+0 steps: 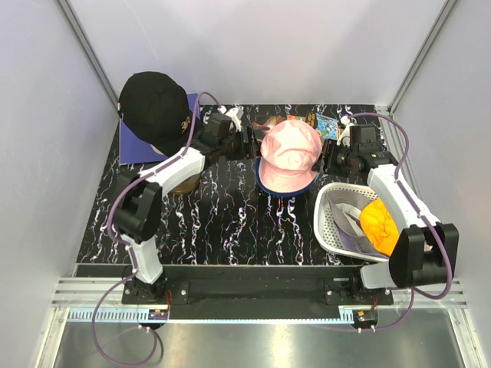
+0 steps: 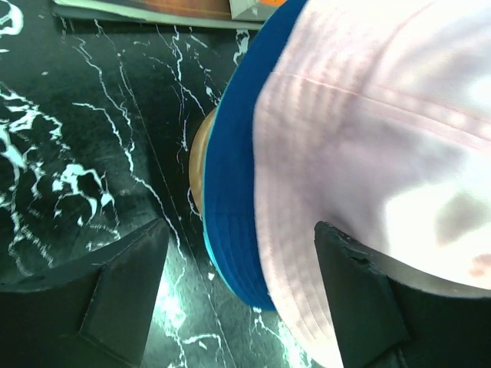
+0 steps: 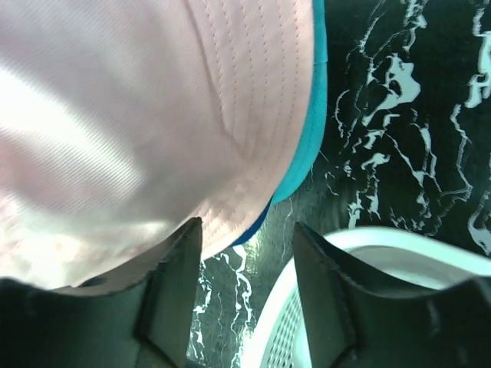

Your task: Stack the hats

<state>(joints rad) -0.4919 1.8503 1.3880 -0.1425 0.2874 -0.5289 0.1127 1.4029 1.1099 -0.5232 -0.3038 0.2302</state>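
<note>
**Ana:** How far along is the stacking?

**Ben:** Partly done, by the look of it. The pink hat (image 1: pixel 290 149) sits on top of a pile in the middle of the table (image 1: pixel 207 222). A blue hat (image 2: pixel 230 199) shows under it, with a teal hat (image 3: pixel 308 142) edging out below that. So three are stacked.

**Ana:** And what is left?

**Ben:** An orange hat (image 1: pixel 380 224) and a lavender hat (image 1: pixel 347 221) lie in the white basket (image 1: pixel 324 201) at the right. The black cap (image 1: pixel 153 103) is perched at the far left corner, well apart from the pile.

**Ana:** What are the arms doing?

**Ben:** They flank the pile. The left gripper (image 1: pixel 249 143) has its jaws wide, with the pink and blue brims lying loosely between them and not pinched. The right gripper (image 1: pixel 330 157) also has its jaws apart. The pink brim only brushes one finger (image 3: pixel 169 291), and bare table shows in the gap. Neither arm holds anything.

**Ana:** How does the pink hat look?

**Ben:** It is soft cloth with rows of stitching round the brim, and its crown is slightly dented. It sits a little askew, so the blue brim pokes out on the near side. It probably wants no fixing before the next hat goes on.
</note>
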